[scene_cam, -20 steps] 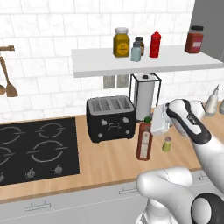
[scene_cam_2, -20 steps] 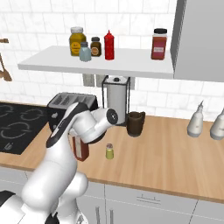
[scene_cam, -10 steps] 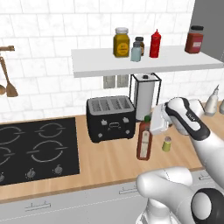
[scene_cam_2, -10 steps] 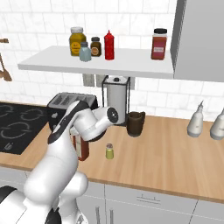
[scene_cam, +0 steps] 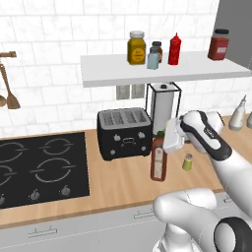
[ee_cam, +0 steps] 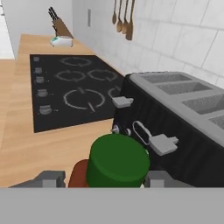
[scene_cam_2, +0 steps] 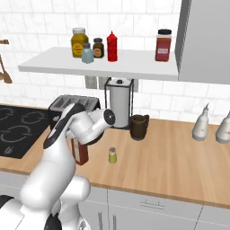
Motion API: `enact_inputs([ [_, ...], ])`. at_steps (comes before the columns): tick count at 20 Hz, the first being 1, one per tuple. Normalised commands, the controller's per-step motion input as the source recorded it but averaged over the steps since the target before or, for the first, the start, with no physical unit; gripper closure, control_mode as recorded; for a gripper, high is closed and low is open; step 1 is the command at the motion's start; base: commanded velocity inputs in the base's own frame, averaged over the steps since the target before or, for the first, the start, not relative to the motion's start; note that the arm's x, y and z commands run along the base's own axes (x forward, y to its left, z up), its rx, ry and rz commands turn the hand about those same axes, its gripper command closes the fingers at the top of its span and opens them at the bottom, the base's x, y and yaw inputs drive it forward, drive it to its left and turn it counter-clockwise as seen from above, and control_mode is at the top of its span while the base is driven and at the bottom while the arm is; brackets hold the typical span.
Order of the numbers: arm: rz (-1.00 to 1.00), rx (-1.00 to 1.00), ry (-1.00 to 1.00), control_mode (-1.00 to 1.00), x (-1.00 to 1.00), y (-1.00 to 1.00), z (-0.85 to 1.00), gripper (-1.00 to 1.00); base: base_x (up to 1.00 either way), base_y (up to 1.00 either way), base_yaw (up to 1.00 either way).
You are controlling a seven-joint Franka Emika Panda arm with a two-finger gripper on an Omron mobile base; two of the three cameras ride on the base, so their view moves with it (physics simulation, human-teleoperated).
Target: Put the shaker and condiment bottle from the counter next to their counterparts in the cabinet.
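Standing upright on the counter (scene_cam: 123, 182), the condiment bottle (scene_cam: 158, 162) sits capped green.

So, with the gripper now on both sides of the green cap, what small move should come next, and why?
Probably finish closing, then lift straight up. In the hand view the gripper has a fingertip on either side of the condiment bottle at its green cap, but a firm hold cannot be confirmed. The bottle stands upright on the counter, close to the toaster, so sideways motion risks bumping it.
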Motion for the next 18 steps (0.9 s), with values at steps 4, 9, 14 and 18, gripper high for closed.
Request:
enact_inputs([
  [4, 0.0, 0.0, 0.0, -1.0, 0.0, 0.14, 0.05, 1.0, 0.0, 0.0, 0.0],
  [9, 0.0, 0.03, -0.01, -1.0, 0.0, -0.03, 0.37, 1.0, 0.0, 0.0, 0.0],
  [14, 0.0, 0.05, -0.02, -1.0, -0.01, -0.15, 0.46, 1.0, 0.0, 0.0, 0.0],
  [18, 0.02, 0.08, -0.03, -1.0, -0.07, -0.24, 0.47, 1.0, 0.0, 0.0, 0.0],
])
